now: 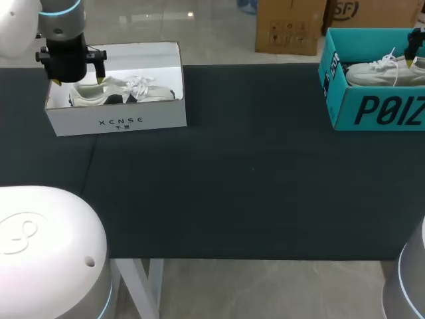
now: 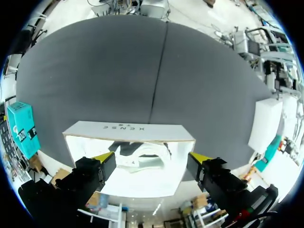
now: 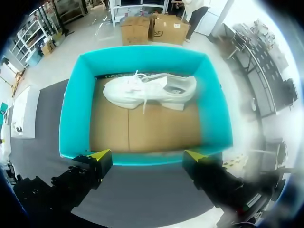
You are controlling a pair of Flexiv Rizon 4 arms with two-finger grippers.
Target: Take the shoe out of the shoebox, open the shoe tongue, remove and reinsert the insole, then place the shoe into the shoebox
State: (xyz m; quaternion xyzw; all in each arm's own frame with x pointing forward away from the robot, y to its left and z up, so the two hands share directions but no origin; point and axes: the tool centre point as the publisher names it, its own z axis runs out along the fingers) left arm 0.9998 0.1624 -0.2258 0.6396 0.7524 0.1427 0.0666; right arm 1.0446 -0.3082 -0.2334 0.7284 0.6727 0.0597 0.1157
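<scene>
**Both arms hang over shoeboxes, fingers spread**

On the dark bench (image 1: 252, 173) stands the white shoebox (image 1: 159, 118), a white shoe (image 1: 123, 92) lying inside it. The left fingers (image 2: 102, 157) hang just above this box, spread apart and gripping nothing. Well to its right, a teal shoebox (image 1: 345, 109) holds a second shoe (image 1: 375, 72). The right fingers (image 3: 99, 155) are above it, also apart and empty.

The left arm (image 1: 60, 20), at 11 o'clock in the head view, has a glossy white link and a grey collar ringed in pale blue. Below it sits the black, boxy left end effector (image 1: 78, 81). Seen from its wrist, its fingers (image 2: 88, 178) are chunky black blocks capped with wedge-shaped bright yellow tips. The right end effector (image 3: 147, 155) is built alike.

At 7 o'clock a rounded white housing (image 1: 46, 246) bears an embossed looped mark, a small dark hole and a pale blue band. At 5 o'clock a second housing (image 1: 408, 286) shows the same band.
</scene>
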